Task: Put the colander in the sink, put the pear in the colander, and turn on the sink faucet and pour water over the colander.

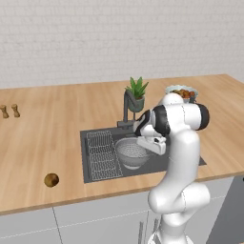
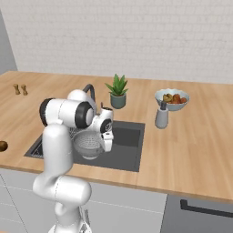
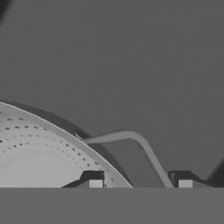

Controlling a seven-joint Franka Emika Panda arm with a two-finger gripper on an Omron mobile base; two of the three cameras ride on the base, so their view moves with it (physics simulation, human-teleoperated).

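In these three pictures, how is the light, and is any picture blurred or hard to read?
Left base view: even soft light, mildly soft image, the pear casts a faint shadow on the counter. Right base view: the same flat light, no glare, the sink reads dark. Hand view: dim and grey, the colander rim pale against the dark basin, its handle clear, the claw tips cut low.

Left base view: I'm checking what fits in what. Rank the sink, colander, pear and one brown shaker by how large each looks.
1. Sink
2. Colander
3. Pear
4. Shaker: it looks smallest, but it stands farther back, so its rank against the pear is unsure.
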